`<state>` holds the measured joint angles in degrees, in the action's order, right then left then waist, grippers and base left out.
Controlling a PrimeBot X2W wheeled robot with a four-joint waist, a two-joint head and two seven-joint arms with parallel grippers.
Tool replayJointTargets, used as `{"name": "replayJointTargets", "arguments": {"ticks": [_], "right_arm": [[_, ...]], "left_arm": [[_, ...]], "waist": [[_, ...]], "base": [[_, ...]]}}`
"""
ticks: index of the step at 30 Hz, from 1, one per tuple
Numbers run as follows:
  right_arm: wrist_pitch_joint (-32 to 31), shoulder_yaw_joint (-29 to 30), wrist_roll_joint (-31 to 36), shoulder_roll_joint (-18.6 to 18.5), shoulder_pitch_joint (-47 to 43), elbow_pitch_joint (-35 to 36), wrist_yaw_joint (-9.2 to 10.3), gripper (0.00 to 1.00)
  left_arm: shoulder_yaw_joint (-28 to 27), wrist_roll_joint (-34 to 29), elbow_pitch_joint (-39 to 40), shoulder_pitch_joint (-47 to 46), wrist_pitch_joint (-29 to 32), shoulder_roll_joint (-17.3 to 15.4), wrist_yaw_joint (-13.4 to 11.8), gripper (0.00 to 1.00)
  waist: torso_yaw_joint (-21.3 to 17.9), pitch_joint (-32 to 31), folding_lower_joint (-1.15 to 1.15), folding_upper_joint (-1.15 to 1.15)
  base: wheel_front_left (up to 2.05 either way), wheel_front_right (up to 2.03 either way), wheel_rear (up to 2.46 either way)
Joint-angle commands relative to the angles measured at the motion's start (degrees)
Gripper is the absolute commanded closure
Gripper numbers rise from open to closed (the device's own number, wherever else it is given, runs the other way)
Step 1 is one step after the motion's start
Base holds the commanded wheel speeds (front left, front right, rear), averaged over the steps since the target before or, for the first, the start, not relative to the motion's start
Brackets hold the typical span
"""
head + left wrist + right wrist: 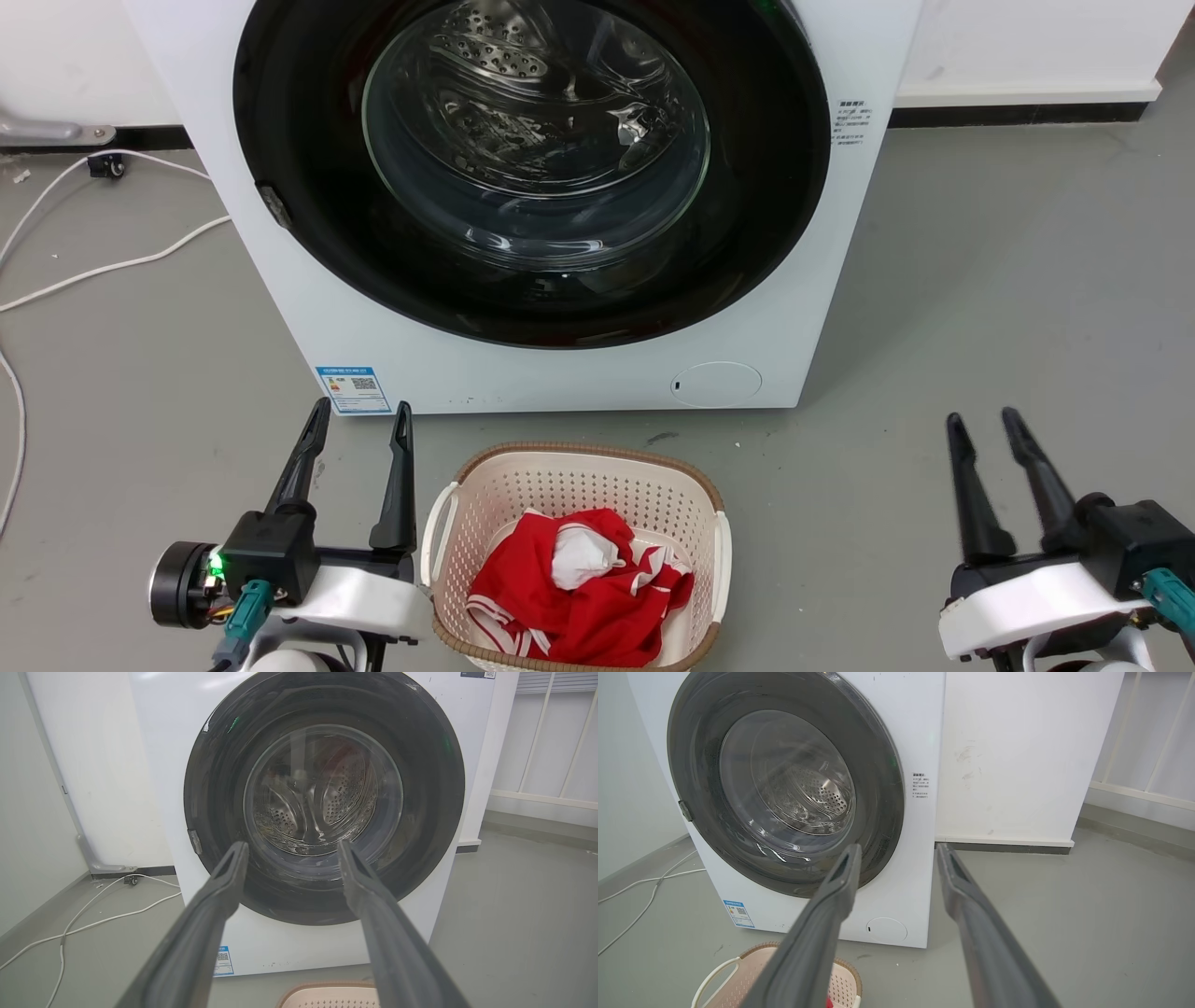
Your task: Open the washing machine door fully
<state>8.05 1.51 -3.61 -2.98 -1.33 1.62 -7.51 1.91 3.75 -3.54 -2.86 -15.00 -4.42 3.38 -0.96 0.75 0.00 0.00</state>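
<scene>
One washing machine [523,378], one door [299,233], one basket [579,450], two claws (left claw [362,406], right claw [981,415]).

Glossy black door [308,187] (basket [485,499] cream, perforated)

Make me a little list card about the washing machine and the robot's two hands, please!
Door: washing machine door, shut, flat against the white front
Left hand: left gripper, open, empty, not touching the door
Right hand: right gripper, open, empty, not touching the door
Basket: laundry basket, on the floor before the machine, holding a red and white cloth
Floor: white cables on the robot's left
Job: opening not yet begun
</scene>
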Motion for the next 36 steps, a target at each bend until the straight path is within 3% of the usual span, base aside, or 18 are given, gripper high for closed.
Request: {"name": "replayJointTargets", "arguments": {"ticks": [1,7,9,12,13,17,23,30,36], "right_arm": [[0.2,0.0,-0.4,0.2,-0.1,-0.2,0.04,1.0],[1.5,0.1,-3.9,0.2,0.6,0.1,0.04,1.0],[2.6,0.6,-9.0,0.2,1.4,0.1,0.04,1.0],[4.3,1.2,-21.8,0.2,2.6,-1.2,0.03,1.0],[5.3,1.9,-35.9,0.2,4.8,-3.2,0.03,1.0],[5.5,2.5,-59.4,0.1,10.2,-6.3,0.03,1.0],[1.2,7.1,-80.7,0.1,22.3,-11.8,0.02,1.0],[-6.0,9.4,-89.1,-4.4,39.3,-23.8,0.02,1.0],[-12.5,5.6,-87.9,-10.2,53.8,-36.6,0.02,1.0]], "left_arm": [[-0.1,-0.1,-0.1,0.3,-0.3,0.3,0.2,0.0],[-0.5,-0.2,-0.1,0.3,-0.3,0.5,0.5,0.0],[-0.8,-0.2,-0.1,0.2,-0.3,0.5,0.5,0.0],[-1.1,-0.1,0.0,0.0,-0.3,0.6,0.6,0.0],[-1.3,-0.3,0.2,-0.4,-0.2,0.7,0.6,0.0],[-1.6,-0.4,0.7,-1.2,-0.2,0.8,0.6,0.0],[-2.4,-0.5,1.4,-3.1,-0.2,1.0,0.6,0.0],[-2.5,-0.4,2.4,-6.0,-0.2,1.1,1.0,0.0],[-2.0,-0.1,3.0,-8.8,-0.2,1.3,1.2,0.0]], "waist": [[0.0,0.0,0.0,0.0],[0.2,0.2,0.0,0.0],[0.2,0.3,0.0,0.0],[0.1,0.5,0.0,0.0],[0.2,0.8,0.0,0.0],[0.2,2.0,0.0,0.0],[0.3,5.0,0.0,0.0],[1.2,9.5,0.0,0.0],[2.6,13.4,0.0,0.0]], "base": [[0.0,0.0,0.0],[0.0,0.0,0.0],[0.0,0.0,0.0],[0.0,0.0,0.0],[0.0,0.0,0.0],[0.0,0.0,0.0],[0.0,0.0,0.0],[0.0,0.0,0.0],[0.0,0.0,0.0]]}}
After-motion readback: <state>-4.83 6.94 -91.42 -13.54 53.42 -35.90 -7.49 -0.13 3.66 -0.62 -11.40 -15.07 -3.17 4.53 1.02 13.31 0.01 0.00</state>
